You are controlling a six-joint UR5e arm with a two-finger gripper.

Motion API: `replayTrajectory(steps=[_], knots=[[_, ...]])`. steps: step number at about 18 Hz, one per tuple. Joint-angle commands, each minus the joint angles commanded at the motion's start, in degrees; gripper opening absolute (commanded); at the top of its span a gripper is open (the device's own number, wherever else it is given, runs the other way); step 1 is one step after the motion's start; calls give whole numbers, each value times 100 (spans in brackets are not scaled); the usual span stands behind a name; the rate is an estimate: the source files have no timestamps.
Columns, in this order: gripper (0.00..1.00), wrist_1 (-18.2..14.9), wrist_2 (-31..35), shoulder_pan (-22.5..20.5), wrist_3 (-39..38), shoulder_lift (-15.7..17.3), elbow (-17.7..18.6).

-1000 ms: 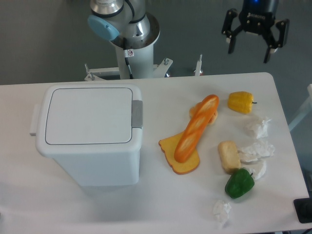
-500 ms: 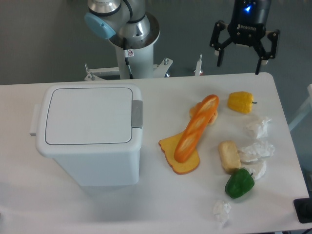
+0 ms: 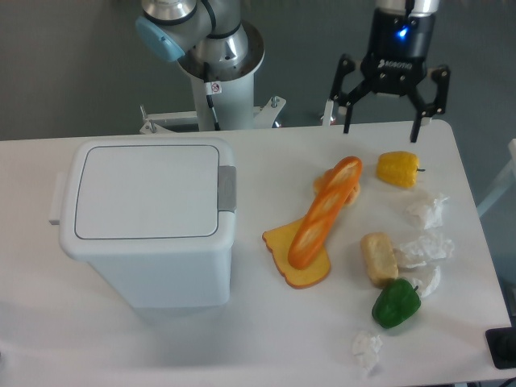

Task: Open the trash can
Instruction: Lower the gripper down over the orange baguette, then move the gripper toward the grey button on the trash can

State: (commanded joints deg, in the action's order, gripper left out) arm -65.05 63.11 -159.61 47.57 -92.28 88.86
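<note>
The trash can (image 3: 149,222) is a large white bin on the left half of the table. Its flat lid (image 3: 145,190) is down, and a grey push-button (image 3: 227,189) sits on its right rim. My gripper (image 3: 380,125) hangs open above the table's far right edge, fingers spread wide and empty. It is well to the right of the trash can and apart from it.
An orange baguette (image 3: 324,212) lies on a yellow slice right of the can. A yellow pepper (image 3: 398,168) sits just below the gripper. Crumpled paper (image 3: 427,210), a bread roll (image 3: 378,259) and a green pepper (image 3: 396,303) lie along the right side.
The gripper has moved left and toward the table's near side, staying open. The trash can and the food have not moved.
</note>
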Motion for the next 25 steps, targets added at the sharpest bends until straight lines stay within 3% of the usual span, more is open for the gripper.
replayTrajectory(steps=[4,12,18,25], knots=[[100,211,0,255,-1151,-167,-114],[100,317,-96,571,-2268,-299,-123],[100,309,-413,589,-2963,-334,-71],[100,291,-448,633,-3139,-281,220]])
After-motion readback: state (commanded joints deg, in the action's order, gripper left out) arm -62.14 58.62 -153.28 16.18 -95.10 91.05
